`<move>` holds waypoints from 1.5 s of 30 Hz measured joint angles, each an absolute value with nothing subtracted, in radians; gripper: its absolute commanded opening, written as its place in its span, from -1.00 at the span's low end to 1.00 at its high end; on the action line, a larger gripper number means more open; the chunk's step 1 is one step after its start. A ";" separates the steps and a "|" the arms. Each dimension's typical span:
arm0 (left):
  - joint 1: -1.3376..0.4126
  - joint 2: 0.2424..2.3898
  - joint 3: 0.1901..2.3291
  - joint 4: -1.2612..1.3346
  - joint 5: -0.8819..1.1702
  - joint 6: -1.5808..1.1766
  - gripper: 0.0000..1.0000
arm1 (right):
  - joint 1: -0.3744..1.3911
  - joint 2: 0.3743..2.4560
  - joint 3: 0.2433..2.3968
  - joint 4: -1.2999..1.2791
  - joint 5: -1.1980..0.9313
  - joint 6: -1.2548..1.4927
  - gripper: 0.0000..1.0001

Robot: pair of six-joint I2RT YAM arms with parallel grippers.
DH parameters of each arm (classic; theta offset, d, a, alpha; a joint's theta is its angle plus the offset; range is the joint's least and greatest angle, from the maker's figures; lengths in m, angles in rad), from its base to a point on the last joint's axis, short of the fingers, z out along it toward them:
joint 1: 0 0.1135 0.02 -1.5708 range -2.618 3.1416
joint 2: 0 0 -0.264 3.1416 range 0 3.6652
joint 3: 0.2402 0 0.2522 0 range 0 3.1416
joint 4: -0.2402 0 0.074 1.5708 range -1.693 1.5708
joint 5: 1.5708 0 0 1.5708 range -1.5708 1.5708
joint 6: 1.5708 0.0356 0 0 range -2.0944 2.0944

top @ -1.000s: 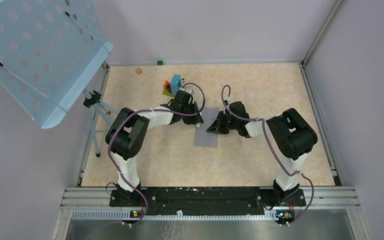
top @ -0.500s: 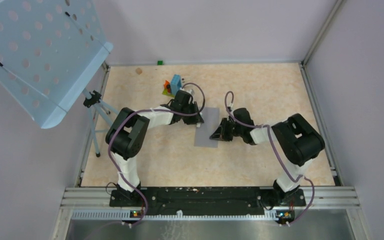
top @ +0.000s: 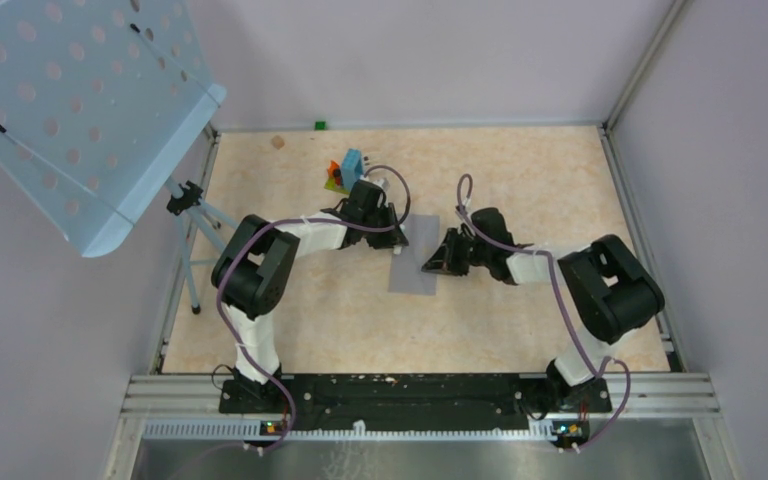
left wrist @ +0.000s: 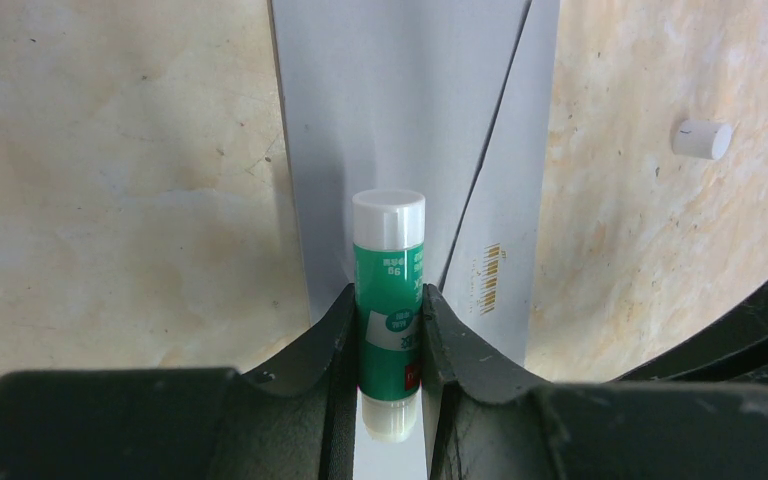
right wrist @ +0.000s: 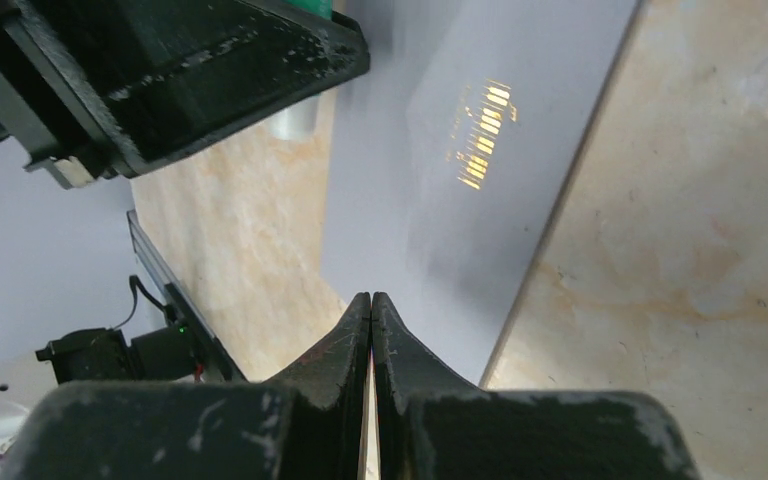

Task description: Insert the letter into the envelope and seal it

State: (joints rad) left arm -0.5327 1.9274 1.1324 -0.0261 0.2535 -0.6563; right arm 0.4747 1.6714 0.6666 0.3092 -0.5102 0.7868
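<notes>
The grey envelope (top: 415, 262) lies flat in the middle of the floor. It also shows in the left wrist view (left wrist: 400, 110) and the right wrist view (right wrist: 430, 170), with a gold barcode print. My left gripper (top: 396, 238) is at its far left corner, shut on a green glue stick (left wrist: 390, 290) with a white end, held over the envelope. My right gripper (top: 432, 264) is shut, its fingertips (right wrist: 365, 310) low over the envelope's right edge. The letter is not visible in any view.
A small white cylinder (left wrist: 702, 139) lies on the floor beside the envelope. A blue-orange-green block cluster (top: 344, 170) sits behind the left gripper. A pale blue perforated stand (top: 80, 110) on a tripod is at the left, its legs inside the floor's rail.
The right arm's elbow has swung out to the right while its gripper stayed at the envelope's right edge. The left arm and the envelope have not moved.
</notes>
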 measured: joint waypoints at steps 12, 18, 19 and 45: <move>-0.532 1.931 1.133 -0.021 0.259 -0.656 -1.00 | 0.474 1.762 0.709 0.297 -0.503 0.777 -1.00; -0.532 1.936 1.135 -0.011 0.265 -0.656 -1.00 | 0.472 1.781 0.709 0.319 -0.515 0.778 -1.00; -0.532 1.936 1.135 -0.011 0.265 -0.656 -1.00 | 0.471 1.784 0.709 0.323 -0.517 0.778 -1.00; -0.531 1.952 1.156 -0.012 0.282 -0.622 -1.00 | 0.429 1.934 0.901 0.330 -0.530 0.751 -1.00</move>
State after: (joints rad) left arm -0.5308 1.9518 1.1557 -0.0124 0.2825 -0.6216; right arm 0.4286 1.9343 0.9012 0.3298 -0.5297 0.7509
